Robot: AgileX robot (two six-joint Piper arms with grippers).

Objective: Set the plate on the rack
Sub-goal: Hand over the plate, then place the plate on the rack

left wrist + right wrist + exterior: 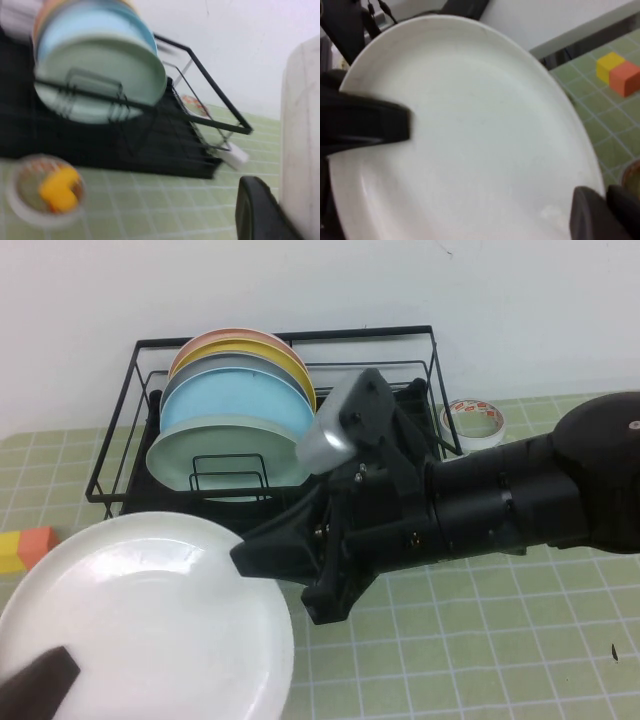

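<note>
The white plate (150, 630) hangs tilted above the table at the front left, in front of the black wire rack (120, 455). My left gripper (40, 680) is shut on the plate's near-left rim. One of its fingers (260, 210) presses against the plate (300, 135), and its top finger (370, 125) lies across the plate's face (470, 135). My right gripper (245, 558) reaches in from the right and is shut on the plate's right rim, with its fingers (592, 215) straddling the edge.
The rack holds several upright plates: orange, yellow, grey, light blue (235, 400) and mint green (215, 450). A tape roll (472, 420) lies right of the rack. An orange and yellow block (25, 545) lies at the left. Another roll with a yellow thing inside (47, 190) lies before the rack.
</note>
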